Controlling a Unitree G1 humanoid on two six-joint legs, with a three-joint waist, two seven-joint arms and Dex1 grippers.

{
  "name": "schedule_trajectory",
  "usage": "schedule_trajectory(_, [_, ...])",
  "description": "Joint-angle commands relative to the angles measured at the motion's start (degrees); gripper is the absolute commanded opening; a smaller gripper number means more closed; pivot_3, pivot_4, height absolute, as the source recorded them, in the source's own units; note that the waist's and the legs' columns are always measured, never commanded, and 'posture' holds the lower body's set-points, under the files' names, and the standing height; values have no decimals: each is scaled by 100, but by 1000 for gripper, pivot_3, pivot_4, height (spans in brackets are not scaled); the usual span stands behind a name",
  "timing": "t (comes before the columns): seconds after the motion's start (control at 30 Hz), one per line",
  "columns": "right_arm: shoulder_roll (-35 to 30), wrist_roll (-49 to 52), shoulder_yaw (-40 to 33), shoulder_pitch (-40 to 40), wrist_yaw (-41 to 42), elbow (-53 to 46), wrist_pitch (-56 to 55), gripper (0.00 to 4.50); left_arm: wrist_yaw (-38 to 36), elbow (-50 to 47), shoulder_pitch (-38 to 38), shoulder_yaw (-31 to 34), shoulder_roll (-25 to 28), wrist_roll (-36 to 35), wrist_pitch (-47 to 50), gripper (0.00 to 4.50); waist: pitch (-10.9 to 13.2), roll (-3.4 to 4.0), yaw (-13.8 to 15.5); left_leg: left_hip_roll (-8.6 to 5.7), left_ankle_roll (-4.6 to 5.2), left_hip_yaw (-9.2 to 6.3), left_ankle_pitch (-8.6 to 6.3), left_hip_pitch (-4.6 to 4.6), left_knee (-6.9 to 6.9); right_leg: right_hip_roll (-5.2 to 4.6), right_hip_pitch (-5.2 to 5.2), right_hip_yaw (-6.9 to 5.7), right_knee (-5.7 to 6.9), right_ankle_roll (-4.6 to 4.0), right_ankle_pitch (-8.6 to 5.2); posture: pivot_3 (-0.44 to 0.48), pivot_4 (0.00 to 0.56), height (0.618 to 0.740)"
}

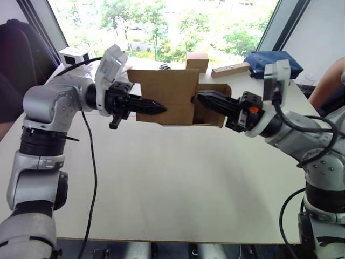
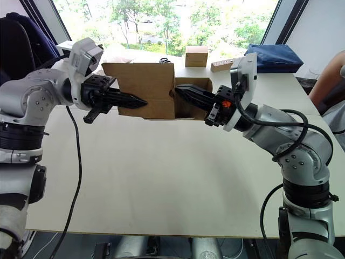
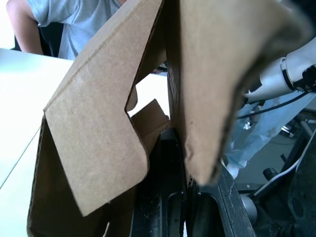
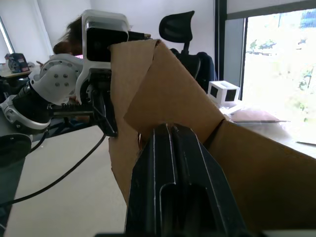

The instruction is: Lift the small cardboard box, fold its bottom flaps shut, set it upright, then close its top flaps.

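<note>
Above the worktop [image 1: 161,178], between the two arms, the small cardboard box [image 2: 144,89] hangs in the air, lifted clear of the surface. The left gripper [image 2: 141,102] reaches in against the box's front face from the left, its jaws clenched together; the left wrist view suggests they pinch a cardboard panel edge, though I cannot tell this for sure. The right gripper [image 2: 180,89] pokes into the box's open right end with its jaws clenched into a single wedge, pressing among the bottom flaps [image 4: 168,94], which stand loose and partly bent. The step in hand looks like folding the bottom flaps shut. The next move likely calls for the right gripper to push each flap flat while the left steadies the box, then for turning it upright.
</note>
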Motion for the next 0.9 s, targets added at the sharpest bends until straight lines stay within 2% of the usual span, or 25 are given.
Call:
schedule_trajectory(0.03, [75, 13, -33, -43, 5, -224, -61, 50, -77, -133, -126, 25, -21, -22, -64, 0, 0, 0, 0, 0, 0, 0, 0, 0, 0, 0, 0, 0, 0, 0, 0, 0, 150, 740])
schedule_trajectory(0.2, [286, -262, 154, -220, 104, -38, -191, 50, -287, -635, 134, -109, 38, -188, 148, 0, 0, 1, -3, 0, 0, 0, 0, 0, 0, 0, 0, 0, 0, 0, 0, 0, 150, 740])
schedule_trajectory(0.63, [408, -306, 193, -230, 174, -62, -102, 50, 84, -313, 59, -73, -143, 48, -76, 0, 1, 1, 1, 0, 0, 0, 0, -1, 0, 0, -2, 0, 1, 0, 0, 0, 150, 740])
schedule_trajectory(0.8, [323, -261, 95, -37, 247, -185, -99, 50, 123, -202, 60, -59, -167, 123, -204, 0, 1, 1, 0, 0, 0, -1, 0, -2, 0, 0, -2, 0, 1, 0, 0, 0, 150, 740])
schedule_trajectory(0.9, [63, -250, -141, 200, 344, -275, -71, 50, 113, -178, 71, -58, -142, 154, -258, 0, 1, 1, 6, 0, 0, 0, 0, -2, 0, 0, -2, 0, 1, 0, 0, 0, 150, 740])
